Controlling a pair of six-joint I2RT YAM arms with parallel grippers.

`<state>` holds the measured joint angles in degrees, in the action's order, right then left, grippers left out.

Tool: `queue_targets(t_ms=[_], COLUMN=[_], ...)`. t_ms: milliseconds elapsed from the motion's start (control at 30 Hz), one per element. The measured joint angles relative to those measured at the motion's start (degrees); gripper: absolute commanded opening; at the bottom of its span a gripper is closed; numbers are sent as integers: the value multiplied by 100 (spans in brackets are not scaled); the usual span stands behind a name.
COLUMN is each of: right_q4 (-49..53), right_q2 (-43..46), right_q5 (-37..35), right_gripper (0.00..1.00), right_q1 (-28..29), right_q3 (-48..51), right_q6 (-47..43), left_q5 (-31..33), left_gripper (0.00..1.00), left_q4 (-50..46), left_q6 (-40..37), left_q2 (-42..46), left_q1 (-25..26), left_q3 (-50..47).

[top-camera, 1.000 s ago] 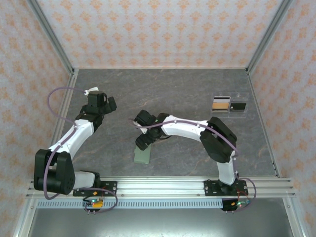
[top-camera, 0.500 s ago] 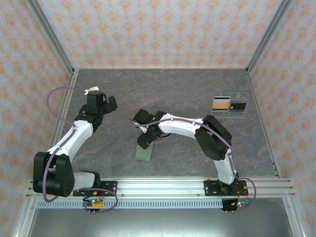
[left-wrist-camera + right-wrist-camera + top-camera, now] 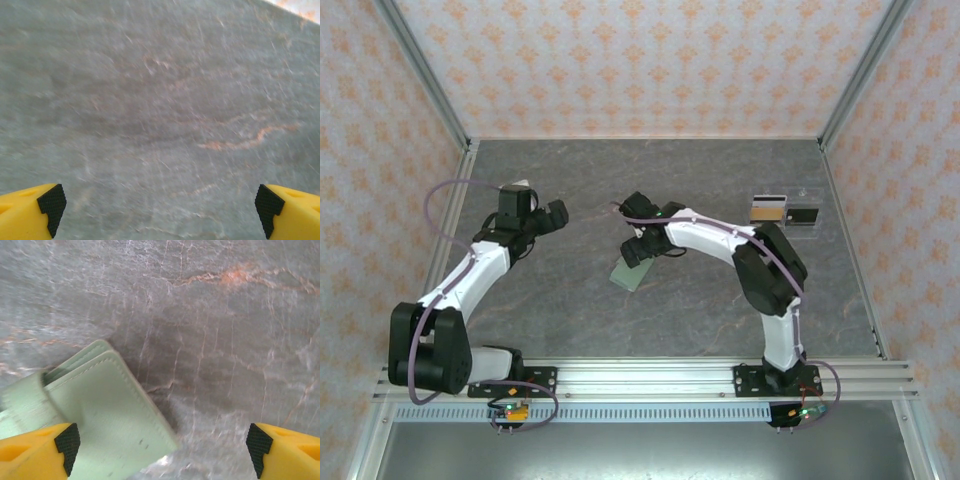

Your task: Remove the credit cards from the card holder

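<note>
- Two pairs of fingers stand wide apart, and neither pair holds anything
- Your left fingers (image 3: 30,212) show as yellow tips with black pads in the two lower corners of the left wrist view, with bare grey veined surface (image 3: 160,100) between them
- From above, you find those left fingers over the left half of the surface, pointing toward the middle and well apart from the card holder (image 3: 629,276)
- Your right fingers (image 3: 35,452) are spread just as wide in the right wrist view, one tip in each lower corner
- You see the card holder lying folded shut on the surface near its middle, turned at a slant, just on the near side of the right fingers in the top view
- In the right wrist view the sage-green holder, with stitching along its edge, fills the lower left; it runs beneath the finger on that side and partway into the gap, while the other finger has bare surface around it
- You cannot tell from these views whether that finger touches the holder
- You find two credit cards (image 3: 768,211) side by side near the far right of the surface, well apart from the holder: one orange-yellow with a light stripe, the other dark
- With the holder shut, you cannot tell what sits inside it
</note>
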<state>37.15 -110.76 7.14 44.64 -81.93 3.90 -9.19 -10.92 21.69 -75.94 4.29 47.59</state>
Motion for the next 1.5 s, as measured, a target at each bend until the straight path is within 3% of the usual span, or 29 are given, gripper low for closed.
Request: queue_targets(t_ms=[100, 233, 400, 600, 967, 1233, 1500], right_q4=[-103, -411, -726, -1029, -1108, -1263, -1307], right_q2=[474, 800, 752, 382, 7, -162, -170], right_q5=[297, 555, 669, 748, 844, 1102, 1178], right_gripper=[78, 59, 42, 28, 27, 27, 27], right_q1=[20, 20, -26, -168, -227, -367, -398], right_q3=[319, 691, 960, 951, 798, 636, 638], right_q6=[662, 1628, 2498, 2929, 2970, 2865, 2817], left_q5=[-472, -881, -1386, -2000, -2942, -3279, -3436], left_gripper=[100, 98, 90, 84, 76, 60, 57], left_q4=[-188, -387, -400, -286, -160, -90, -85], left_q6=[175, 402, 813, 1231, 1600, 1746, 1749], left_q2=[-286, -503, -715, -1008, -1392, -1838, -1993], left_q1=[173, 459, 671, 837, 1204, 1445, 1447], left_q3=[85, 111, 111, 68, -83, -83, -83])
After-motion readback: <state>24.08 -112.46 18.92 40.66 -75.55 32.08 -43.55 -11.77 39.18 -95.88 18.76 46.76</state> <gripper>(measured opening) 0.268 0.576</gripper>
